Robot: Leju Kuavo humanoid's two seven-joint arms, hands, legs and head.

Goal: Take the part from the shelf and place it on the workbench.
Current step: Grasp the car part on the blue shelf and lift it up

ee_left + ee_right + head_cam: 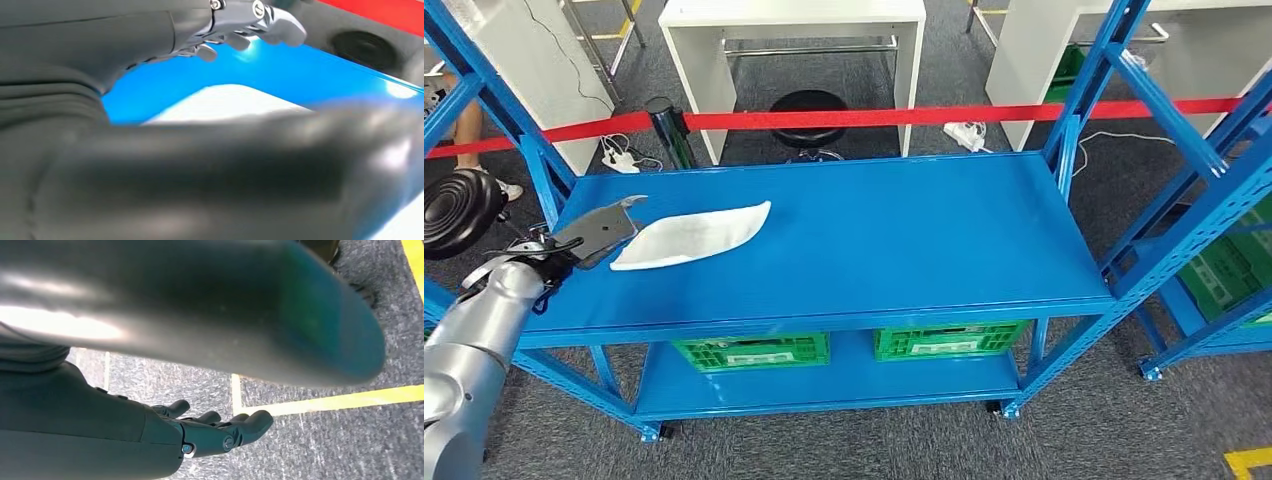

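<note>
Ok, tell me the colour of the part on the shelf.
White; the part shows best in the head view.

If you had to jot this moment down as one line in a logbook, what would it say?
stage: reaching | left hand: open at end of white part on blue shelf, not gripping | right hand: hanging over floor, holding nothing

It was a workshop or industrial test area: blue steel shelving (pixel 824 230) held green plastic crates (pixel 751 350), grey carpet floor (pixel 1124 430) carried yellow marking tape (pixel 340 400), and a red barrier belt (pixel 924 117) fenced off white workbenches (pixel 794 15)
</note>
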